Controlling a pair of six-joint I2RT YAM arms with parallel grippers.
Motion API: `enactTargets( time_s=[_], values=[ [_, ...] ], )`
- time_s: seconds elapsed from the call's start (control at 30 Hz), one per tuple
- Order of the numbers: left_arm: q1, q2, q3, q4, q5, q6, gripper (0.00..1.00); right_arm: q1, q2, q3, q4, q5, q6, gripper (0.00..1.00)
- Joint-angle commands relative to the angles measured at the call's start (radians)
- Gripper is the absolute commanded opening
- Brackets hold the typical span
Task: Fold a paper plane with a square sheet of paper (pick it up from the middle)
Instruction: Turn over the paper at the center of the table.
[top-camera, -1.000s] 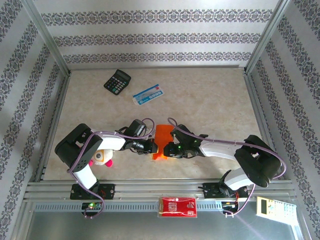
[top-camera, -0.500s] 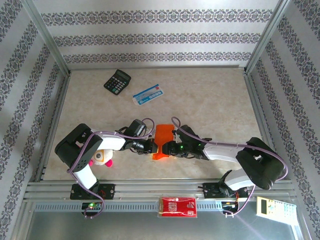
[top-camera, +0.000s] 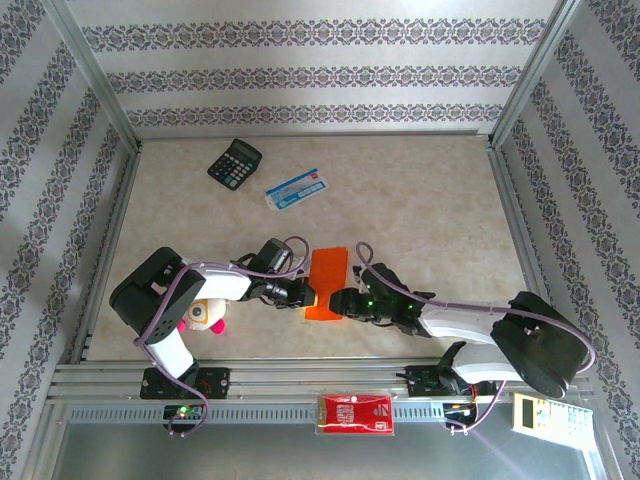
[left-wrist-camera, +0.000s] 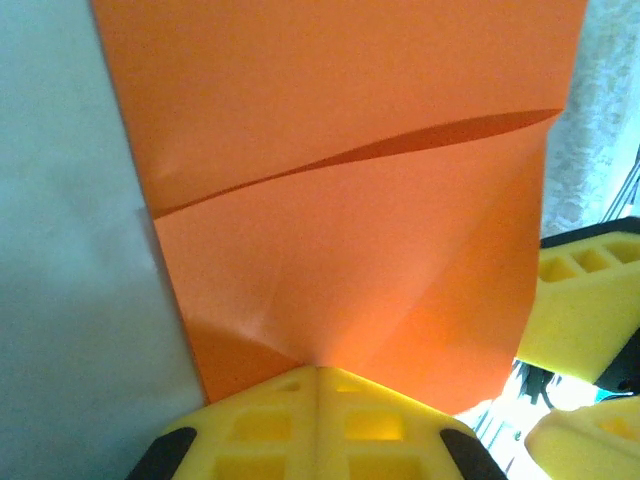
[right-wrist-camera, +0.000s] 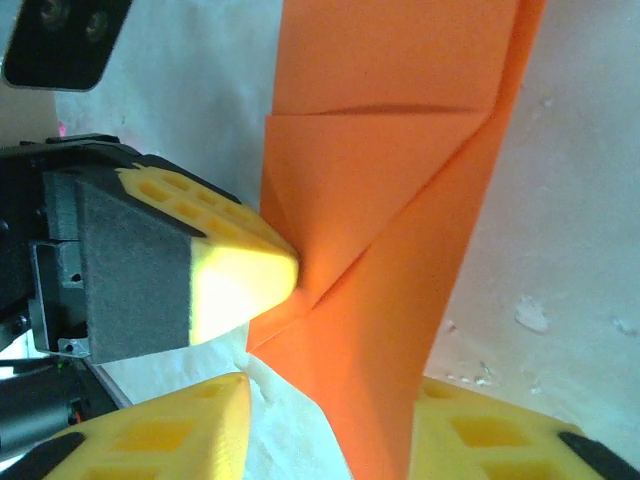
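Note:
The bright orange sheet of paper (top-camera: 328, 270) is folded into a narrow strip with diagonal creases, near the table's front centre. My left gripper (top-camera: 308, 295) is shut on the strip's left edge; in the left wrist view its yellow fingertips (left-wrist-camera: 318, 372) pinch the paper (left-wrist-camera: 340, 200), which rises up from them. My right gripper (top-camera: 338, 303) stands open at the near right of the strip. In the right wrist view the paper (right-wrist-camera: 400, 200) runs down between its spread fingers (right-wrist-camera: 330, 385), touching neither that I can see, and the left gripper's fingertip (right-wrist-camera: 240, 275) presses the fold.
A black calculator (top-camera: 234, 162) and a blue-and-white flat packet (top-camera: 297, 188) lie at the back left. A pink-and-white toy (top-camera: 207, 314) sits under the left arm. The red packet (top-camera: 355, 412) rests on the front rail, with a pale calculator (top-camera: 540, 412) at the near right.
My right arm has swung toward the near right and its gripper has turned a little at the paper's right edge. More of the orange strip shows. The left gripper has held still.

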Motion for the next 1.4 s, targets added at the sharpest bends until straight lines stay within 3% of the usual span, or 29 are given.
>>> enactTargets(
  time_s=[0.0,0.2,0.6,0.93,1.03,1.17,1.23,1.37],
  values=[
    [-0.003,0.067,-0.031,-0.12,-0.095,0.004,0.0,0.038,-0.022,-0.036,0.051,0.097,0.064,0.4],
    [-0.003,0.068,-0.023,-0.134,-0.096,0.009,0.0,0.086,-0.013,-0.059,0.087,0.152,0.094,0.33],
    [-0.003,0.046,-0.005,-0.129,-0.069,-0.001,0.01,0.107,-0.093,-0.088,0.038,0.249,0.106,0.01],
    [0.002,-0.036,0.12,-0.072,0.02,-0.042,0.38,0.028,-0.117,-0.026,-0.116,0.206,0.005,0.0],
    [0.026,-0.075,0.195,-0.122,0.01,-0.011,0.48,-0.051,-0.145,0.04,-0.261,0.129,-0.088,0.0],
    [0.105,-0.15,0.234,-0.164,-0.019,0.004,0.52,-0.164,-0.195,0.202,-0.639,0.105,-0.286,0.0],
    [0.153,-0.192,0.227,-0.183,-0.03,0.001,0.53,-0.196,-0.206,0.317,-0.859,0.177,-0.402,0.0],
    [0.251,-0.262,0.205,-0.266,-0.06,0.031,0.53,-0.162,-0.124,0.593,-1.254,0.458,-0.55,0.0]
  ],
)
